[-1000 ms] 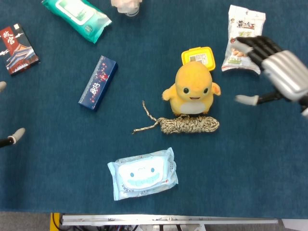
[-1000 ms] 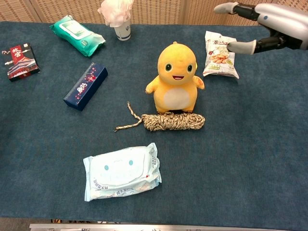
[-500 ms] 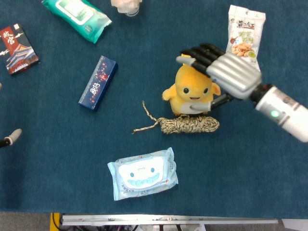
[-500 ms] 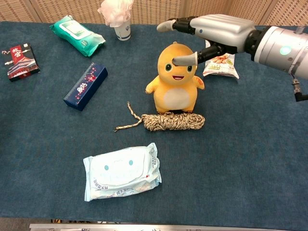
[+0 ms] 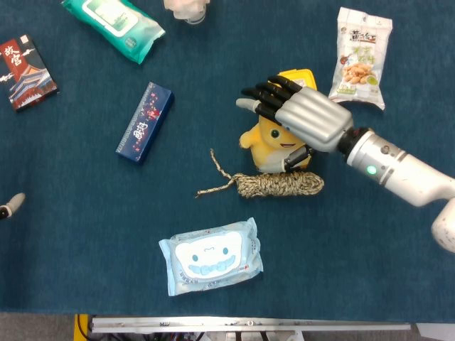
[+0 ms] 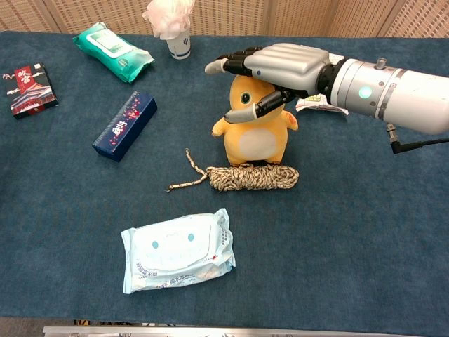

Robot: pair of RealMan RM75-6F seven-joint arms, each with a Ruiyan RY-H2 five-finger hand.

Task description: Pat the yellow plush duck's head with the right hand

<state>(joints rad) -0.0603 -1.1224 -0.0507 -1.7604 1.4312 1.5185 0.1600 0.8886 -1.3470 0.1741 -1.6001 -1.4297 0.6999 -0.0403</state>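
Note:
The yellow plush duck (image 5: 272, 148) (image 6: 257, 135) stands upright mid-table, facing the front edge. My right hand (image 5: 306, 117) (image 6: 284, 62) lies palm-down over its head, flat, fingers spread toward the left and holding nothing. In the chest view the palm looks to be on the crown, and the thumb crosses the duck's face. The hand hides most of the head in the head view. Of my left hand (image 5: 8, 206) only a fingertip shows at the far left edge.
A coiled rope (image 5: 281, 185) (image 6: 252, 177) lies against the duck's feet. A yellow container (image 5: 300, 75) sits behind the duck and a snack bag (image 5: 361, 57) at back right. A navy box (image 6: 125, 125), teal wipes (image 6: 112, 50) and a cup (image 6: 177, 43) lie left; pale blue wipes (image 6: 177, 250) lie in front.
My right hand swept in from the far right, crossed over the duck and has come down lower and further left onto its head. The left fingertip slid further out of frame.

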